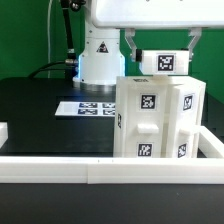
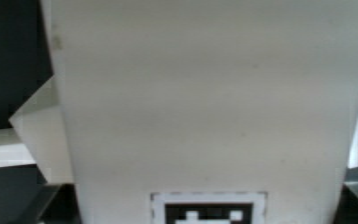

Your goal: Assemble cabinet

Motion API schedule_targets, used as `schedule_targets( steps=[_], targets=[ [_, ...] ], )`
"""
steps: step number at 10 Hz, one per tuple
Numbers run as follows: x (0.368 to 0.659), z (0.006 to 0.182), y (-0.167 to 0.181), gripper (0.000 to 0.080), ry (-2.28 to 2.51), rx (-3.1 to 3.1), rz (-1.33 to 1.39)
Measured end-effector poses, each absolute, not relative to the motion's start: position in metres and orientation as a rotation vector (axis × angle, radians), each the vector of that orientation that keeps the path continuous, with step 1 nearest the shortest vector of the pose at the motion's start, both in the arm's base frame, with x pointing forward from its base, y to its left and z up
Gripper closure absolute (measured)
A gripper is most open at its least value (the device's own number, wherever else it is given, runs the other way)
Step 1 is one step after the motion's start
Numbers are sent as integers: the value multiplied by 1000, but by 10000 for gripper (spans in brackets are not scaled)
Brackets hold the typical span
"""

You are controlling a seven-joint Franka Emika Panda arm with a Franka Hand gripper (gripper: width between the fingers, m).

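The cabinet box [image 1: 155, 115], a tall white piece with black-and-white tags on its faces, stands on the black table at the exterior view's right. My gripper [image 1: 162, 58] hangs just above its top, shut on a white slab [image 1: 165, 62] that carries a tag. In the wrist view the slab [image 2: 202, 100] fills most of the picture, with its tag near the jaws. A white part of the cabinet [image 2: 34, 125] shows beside it. The fingers show only as dark corners, one on either side of the slab.
The marker board [image 1: 88, 106] lies flat on the table behind the cabinet. A long low white rail [image 1: 90, 172] runs along the front and up the right side. The robot base [image 1: 98, 55] stands at the back. A small white piece [image 1: 3, 130] sits at the left edge.
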State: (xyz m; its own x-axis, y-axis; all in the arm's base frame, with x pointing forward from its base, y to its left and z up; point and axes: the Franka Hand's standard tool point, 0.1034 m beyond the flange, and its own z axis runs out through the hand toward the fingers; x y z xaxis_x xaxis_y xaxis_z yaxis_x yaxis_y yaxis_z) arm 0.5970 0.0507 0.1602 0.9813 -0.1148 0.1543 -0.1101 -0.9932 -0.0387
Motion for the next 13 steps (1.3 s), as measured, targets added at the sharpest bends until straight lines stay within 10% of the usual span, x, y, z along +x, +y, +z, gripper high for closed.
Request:
schedule_targets(
  steps=[13],
  targets=[
    [604, 159, 55, 238, 1282, -2705, -232]
  ],
)
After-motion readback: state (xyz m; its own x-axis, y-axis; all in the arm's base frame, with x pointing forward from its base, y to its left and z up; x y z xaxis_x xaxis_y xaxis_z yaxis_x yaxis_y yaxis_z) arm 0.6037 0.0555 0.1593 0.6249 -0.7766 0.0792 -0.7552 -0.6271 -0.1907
